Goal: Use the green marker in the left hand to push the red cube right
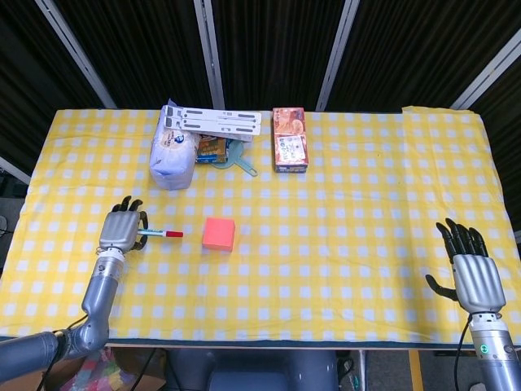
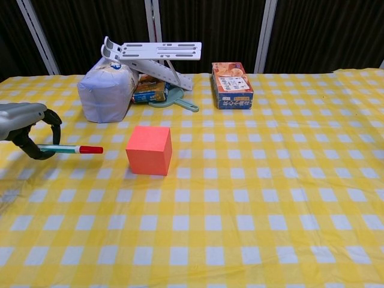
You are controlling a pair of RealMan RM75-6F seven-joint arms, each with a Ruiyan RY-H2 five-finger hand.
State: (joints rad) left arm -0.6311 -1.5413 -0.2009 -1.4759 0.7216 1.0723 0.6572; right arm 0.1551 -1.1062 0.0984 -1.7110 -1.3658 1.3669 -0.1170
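My left hand (image 2: 27, 129) pinches the green marker (image 2: 71, 149) by its tail — red cube (image 2: 149, 150) looks light, likely slides if nudged low.

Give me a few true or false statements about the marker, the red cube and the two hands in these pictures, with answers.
1. The left hand holds the green marker. True.
2. The marker's red cap touches the red cube. False: a gap of cloth lies between them.
3. The right hand holds nothing. True.
4. The cube sits on the white rack. False: it rests on the checked tablecloth.
5. The marker's red cap points away from the cube. False: it points toward it.
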